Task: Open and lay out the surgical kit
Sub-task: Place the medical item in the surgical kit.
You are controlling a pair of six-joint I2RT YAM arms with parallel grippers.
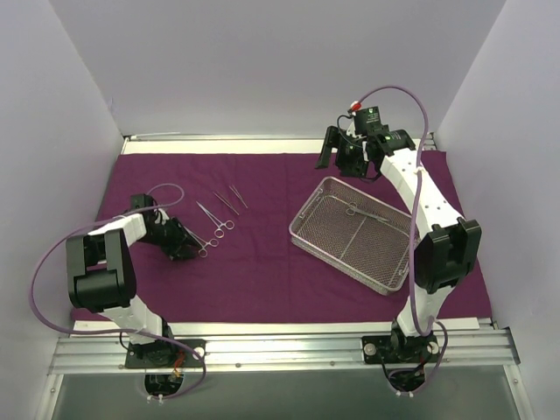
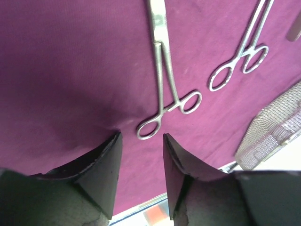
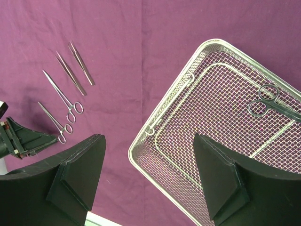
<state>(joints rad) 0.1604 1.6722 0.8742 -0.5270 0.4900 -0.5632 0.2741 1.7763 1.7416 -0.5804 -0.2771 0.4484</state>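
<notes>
The dark purple cloth (image 1: 262,271) lies spread flat. The wire-mesh tray (image 1: 297,229) sits on it right of centre, with one ring-handled forceps (image 1: 367,213) inside. Two forceps (image 1: 216,219) and two tweezers (image 1: 231,199) lie in a row on the cloth at the left. My left gripper (image 1: 188,247) is open and empty, low over the cloth just behind the rings of the nearest forceps (image 2: 164,80). My right gripper (image 1: 337,157) is wide open and empty, high above the tray's far corner. In the right wrist view (image 3: 148,139) it looks down on the tray rim (image 3: 164,101) and the forceps (image 3: 268,101) inside.
White walls close in the left, right and back. The cloth's near edge and the metal rail holding the arm bases run along the front. A tray corner (image 2: 270,132) shows at the right of the left wrist view.
</notes>
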